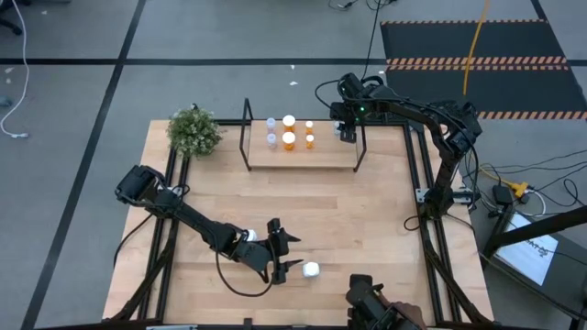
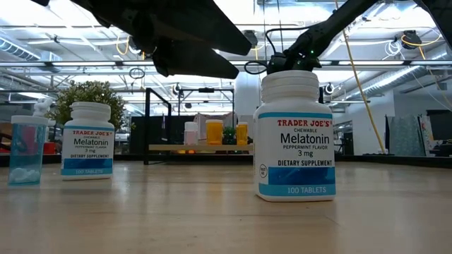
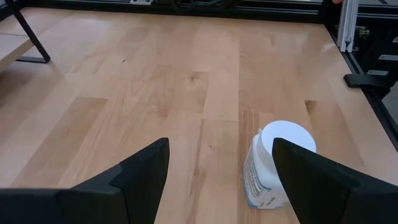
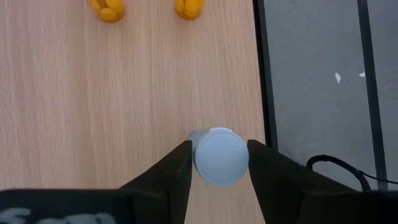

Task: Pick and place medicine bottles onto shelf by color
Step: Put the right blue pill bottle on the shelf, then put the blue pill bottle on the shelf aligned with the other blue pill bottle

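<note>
The shelf (image 1: 303,154) stands at the table's far edge and bears several medicine bottles: orange ones (image 1: 289,140) and pale ones (image 1: 271,139). Over its right end my right gripper (image 1: 347,131) is shut on a white-capped bottle (image 4: 221,155). Near the front edge my left gripper (image 1: 286,257) is open beside a white bottle with a blue label (image 3: 273,168), which stands upright on the table just inside one finger (image 3: 311,180). In the low view the same bottle (image 2: 295,137) stands nearest, with a second white bottle (image 2: 87,140) and a clear blue one (image 2: 27,150) farther left. My right gripper pinches the bottle's white cap (image 4: 205,158) between its two fingers, which come steeply from above, slanting down. The cap hides the bottle's body and foot, so I cannot tell whether it stands on the shelf board or hangs clear. My left gripper: I cannot tell whether its finger touches the white bottle.
A green potted plant (image 1: 194,131) stands at the shelf's left end. Black metal frames (image 1: 246,133) rise at both shelf ends. Two orange bottles (image 4: 109,9) stand on the board beyond my right gripper. Bare wooden tabletop (image 3: 155,81) lies between my left gripper and the shelf.
</note>
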`<action>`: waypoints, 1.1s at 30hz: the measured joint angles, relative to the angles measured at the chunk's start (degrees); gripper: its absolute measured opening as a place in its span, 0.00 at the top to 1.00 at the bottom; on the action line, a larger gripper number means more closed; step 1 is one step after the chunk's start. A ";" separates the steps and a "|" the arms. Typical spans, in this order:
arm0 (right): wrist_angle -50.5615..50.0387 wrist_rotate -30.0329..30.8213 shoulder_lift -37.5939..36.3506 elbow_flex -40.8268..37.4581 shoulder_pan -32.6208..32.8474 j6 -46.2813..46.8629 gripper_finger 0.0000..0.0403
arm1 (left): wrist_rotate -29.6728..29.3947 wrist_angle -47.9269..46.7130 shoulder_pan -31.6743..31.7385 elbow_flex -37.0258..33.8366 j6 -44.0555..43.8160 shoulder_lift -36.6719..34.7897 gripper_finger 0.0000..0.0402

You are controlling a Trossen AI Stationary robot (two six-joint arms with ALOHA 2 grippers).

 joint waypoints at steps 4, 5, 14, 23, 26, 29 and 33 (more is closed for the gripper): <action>-0.11 -0.01 -0.37 0.00 0.24 0.01 0.63 | 0.04 -0.01 0.00 0.00 -0.01 0.00 0.30; -0.07 0.01 -0.53 0.00 0.46 0.07 0.63 | 0.12 -0.02 0.00 0.00 -0.02 0.00 0.30; -0.46 0.05 -3.77 -0.02 1.79 1.56 0.63 | 0.35 -0.39 0.00 -0.02 -0.07 -0.02 0.30; -1.08 4.73 -11.07 -0.02 5.71 4.71 0.63 | 0.39 0.07 -0.02 -0.02 -0.19 -0.02 0.30; -2.40 6.26 -14.53 -0.02 7.97 7.46 0.63 | 0.41 0.07 -0.10 -0.02 -0.34 -0.02 0.30; -3.62 5.90 -18.36 -0.02 11.13 12.36 0.63 | 0.43 0.03 -0.47 -0.02 -0.17 -0.02 0.30; -7.56 5.94 -23.44 -0.02 17.37 16.44 0.63 | 1.77 -3.37 -1.09 -0.04 0.09 -1.71 0.30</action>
